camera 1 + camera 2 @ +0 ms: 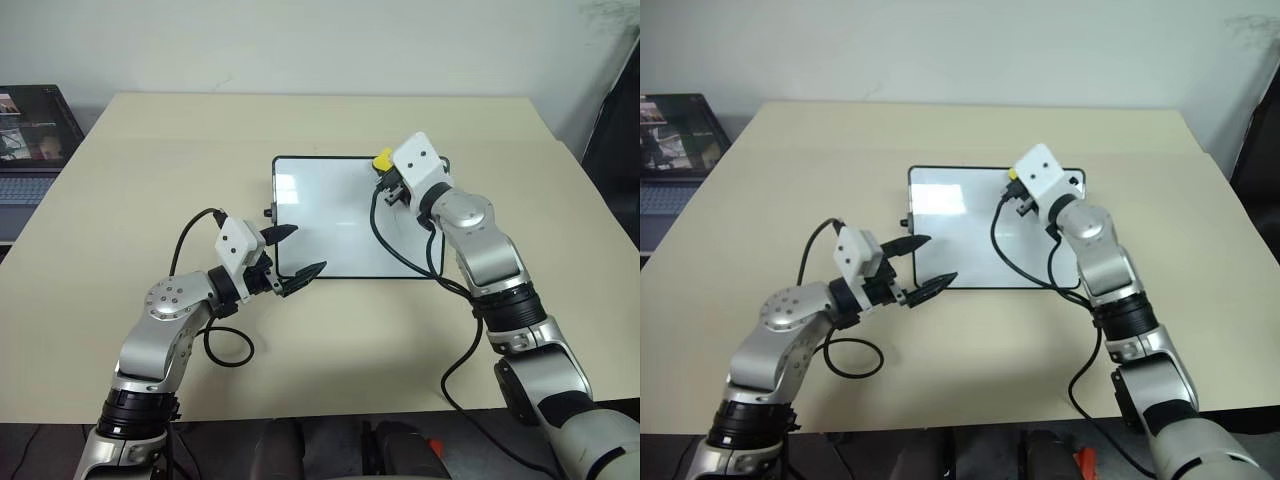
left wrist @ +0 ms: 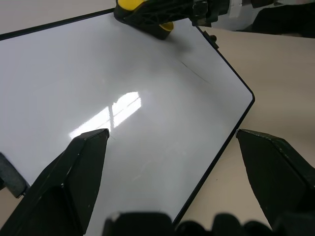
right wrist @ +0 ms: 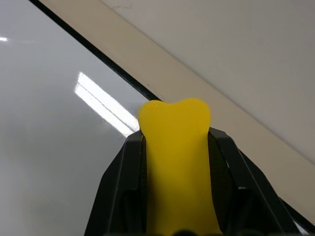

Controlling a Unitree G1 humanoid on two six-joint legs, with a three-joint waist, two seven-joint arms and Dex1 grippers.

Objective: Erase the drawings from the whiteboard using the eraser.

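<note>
A small rectangular glossy white whiteboard with a thin black frame and rounded corners [image 1: 340, 220] lies flat near the middle of a pale beige tabletop [image 1: 150, 180]. All places below are given relative to this board.

The right gripper [image 1: 386, 184] sits over the board's far right corner, its two black fingers clamped around a small yellow rounded eraser [image 1: 382, 159]. In the right wrist view the yellow block [image 3: 177, 162] is pinched between both black fingers [image 3: 123, 182], and its rounded end sticks out past them toward the board's far edge. Whether the eraser touches the white surface cannot be told.

A faint thin dark line, the remaining drawing [image 2: 194, 73], shows on the board near its right edge, close to the eraser. The rest of the white surface looks blank apart from a bright window reflection.

The left gripper [image 1: 296, 254] hovers at the board's near left corner, its two black pointed fingers [image 1: 280, 234] spread apart with nothing between them. One fingertip lies over the board's left edge and the other over its near edge.

A small black knob [image 1: 268, 211] projects from the board's left side. An open laptop [image 1: 35, 150] stands well to the left of the board, beyond the table's edge. A black cable [image 1: 225, 345] loops on the tabletop near the left arm.
</note>
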